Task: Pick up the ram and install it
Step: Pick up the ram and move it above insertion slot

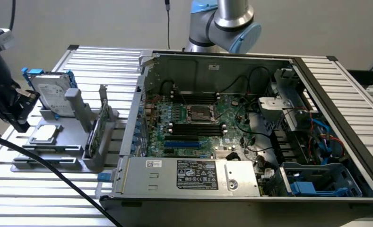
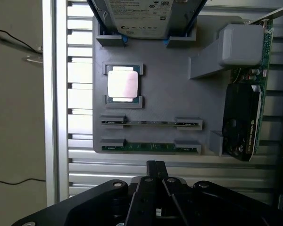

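The ram (image 2: 151,147) stands on its long edge in the tray (image 2: 207,94), seated in the slot pair at the tray edge nearest the gripper (image 2: 155,163). It has not been lifted. The gripper hangs just outside that tray edge, roughly level with the middle of the ram. Its fingers are pressed together with nothing between them, and they touch no part. A second stick (image 2: 151,123) stands parallel in the next slot pair, one row further into the tray. Hazards, as judged from this position:

- The two sticks sit close together, so a finger lowered between them may strike or drag the second stick.
- A grasp taken off-centre may foul the end blocks of the slot.
- A tilted pull may bind the thin board in those blocks.
- A weak pinch on so narrow an edge may let the ram slip or rotate.

Beyond the sticks, the tray also holds a CPU (image 2: 124,84) lying flat in its own recess, a drive (image 2: 141,14) upright at the far edge, and a graphics card (image 2: 243,122) on edge along one side. The open case (image 1: 337,94), beside the tray, contains the motherboard (image 1: 237,118). The motherboard's black slots (image 1: 199,127) appear empty.
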